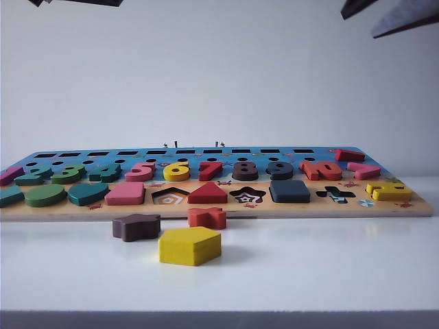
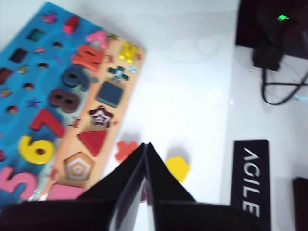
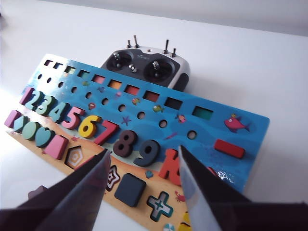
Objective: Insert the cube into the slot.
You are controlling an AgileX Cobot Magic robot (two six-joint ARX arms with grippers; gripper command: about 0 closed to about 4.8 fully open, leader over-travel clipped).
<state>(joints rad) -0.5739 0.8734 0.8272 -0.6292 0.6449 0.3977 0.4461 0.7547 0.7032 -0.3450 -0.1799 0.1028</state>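
Note:
The navy cube (image 1: 289, 191) lies flat in the puzzle board (image 1: 288, 211), between the star cut-out and the cross cut-out. It fills the slot, so the slot's pattern is hidden. The cube (image 3: 130, 188) also shows in the right wrist view, below and slightly nearer than my right gripper (image 3: 143, 150), which hangs open above the board with nothing between its fingers. In the left wrist view the cube (image 2: 109, 94) sits in the board, far from my left gripper (image 2: 146, 145), which is shut and empty above the white table near the loose pieces.
A yellow pentagon block (image 1: 190, 245), a brown star block (image 1: 136, 226) and an orange-red cross block (image 1: 207, 217) lie on the table in front of the board. A remote controller (image 3: 147, 67) stands behind the board. A black arm base marked AGILE (image 2: 249, 180) is at the side.

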